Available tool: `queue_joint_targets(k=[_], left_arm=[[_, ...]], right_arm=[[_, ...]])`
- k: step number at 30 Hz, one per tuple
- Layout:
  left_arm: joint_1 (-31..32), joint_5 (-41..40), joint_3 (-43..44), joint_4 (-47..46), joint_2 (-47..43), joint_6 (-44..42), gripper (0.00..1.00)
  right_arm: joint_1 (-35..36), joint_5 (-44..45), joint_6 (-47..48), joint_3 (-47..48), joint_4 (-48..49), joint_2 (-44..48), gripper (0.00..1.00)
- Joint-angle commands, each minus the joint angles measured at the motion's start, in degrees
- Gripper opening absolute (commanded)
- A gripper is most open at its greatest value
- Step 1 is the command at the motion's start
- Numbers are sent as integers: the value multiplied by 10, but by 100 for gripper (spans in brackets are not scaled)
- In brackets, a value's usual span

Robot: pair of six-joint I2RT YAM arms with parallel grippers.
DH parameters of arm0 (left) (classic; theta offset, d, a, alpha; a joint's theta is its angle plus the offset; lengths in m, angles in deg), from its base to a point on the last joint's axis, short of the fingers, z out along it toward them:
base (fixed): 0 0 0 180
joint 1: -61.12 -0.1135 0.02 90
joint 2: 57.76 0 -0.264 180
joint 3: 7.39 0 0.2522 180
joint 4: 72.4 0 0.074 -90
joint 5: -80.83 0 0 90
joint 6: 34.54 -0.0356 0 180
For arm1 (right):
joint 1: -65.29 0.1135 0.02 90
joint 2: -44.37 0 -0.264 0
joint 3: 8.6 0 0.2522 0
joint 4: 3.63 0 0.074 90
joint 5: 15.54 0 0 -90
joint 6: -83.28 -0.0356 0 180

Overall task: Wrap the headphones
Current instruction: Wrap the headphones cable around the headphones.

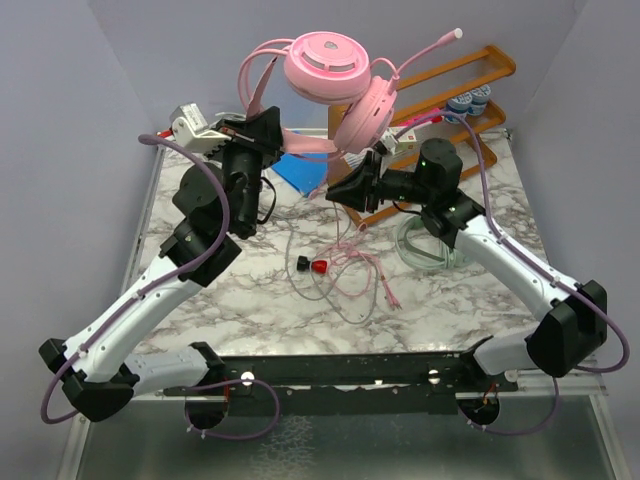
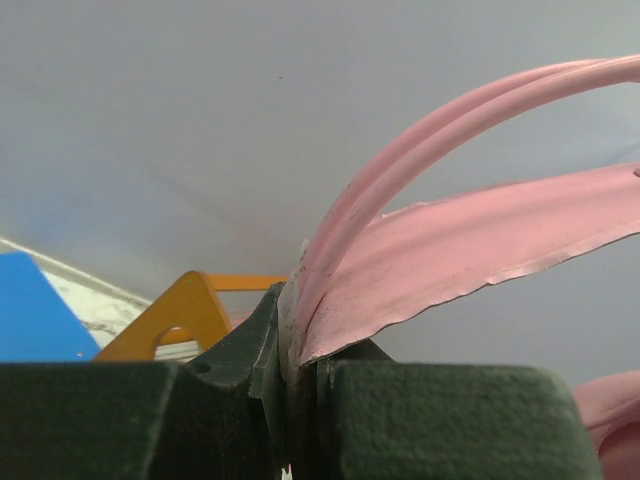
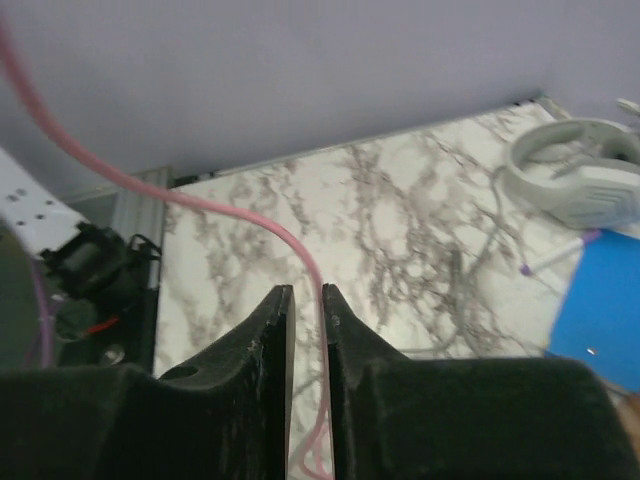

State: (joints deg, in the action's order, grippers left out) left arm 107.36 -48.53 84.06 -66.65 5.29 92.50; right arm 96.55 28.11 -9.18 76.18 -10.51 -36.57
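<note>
Above the table (image 1: 250, 310), far side: pink headset (image 1: 330, 70), aloft, headband clamped tight in left gripper (image 2: 290, 340). Its cable (image 3: 240, 215) passes through the narrow gap of right gripper (image 3: 305, 300); whether pinched or merely guided, cannot tell. The rest of the cable lies in loose loops on the marble beside a red-and-black object (image 1: 315, 265). Grey headset (image 1: 190, 125) far left, mint headset (image 1: 430, 248) under the right arm, neither being handled. Status: early; no turns visible round the pink headset, most work left.

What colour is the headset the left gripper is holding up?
Pink; the headset shows best in the top external view.
</note>
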Motion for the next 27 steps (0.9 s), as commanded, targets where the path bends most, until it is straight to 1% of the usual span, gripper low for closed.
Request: queue_joint_targets(k=[1,3,5,7,8,10,12,13,14,16,19,21,23,27], left_arm=[[2,-77,39,-18,-2,-4,0],[2,-75,53,0,1,-6,0],[2,-73,73,25,6,-8,0],[2,-67,86,38,7,-8,0],[2,-61,91,41,7,-9,0],[2,-44,103,47,8,-16,0],[2,-33,121,63,10,-17,0],[2,-28,129,72,11,-18,0],[2,-25,136,78,11,-18,0],[2,-20,145,85,7,-19,0],[3,-17,154,97,3,-24,0],[2,-14,160,104,2,-24,0],[2,-7,162,106,1,-18,0],[2,9,164,106,-2,-4,0]], right_arm=[[11,-84,-105,-62,178,45,25],[18,-92,-116,-76,215,46,28],[25,-95,-111,-82,230,41,32],[35,-94,-98,-87,236,33,38],[39,-85,-91,-89,236,29,43],[40,-73,-88,-101,252,21,59],[40,-53,-86,-124,281,21,78],[40,-38,-84,-137,299,24,85],[40,-17,-80,-151,311,28,90],[39,26,-54,-166,308,39,93],[40,61,-14,-173,278,59,96],[40,76,2,-173,265,65,100],[39,67,7,-161,254,52,100],[42,16,-13,-107,244,-24,100]])
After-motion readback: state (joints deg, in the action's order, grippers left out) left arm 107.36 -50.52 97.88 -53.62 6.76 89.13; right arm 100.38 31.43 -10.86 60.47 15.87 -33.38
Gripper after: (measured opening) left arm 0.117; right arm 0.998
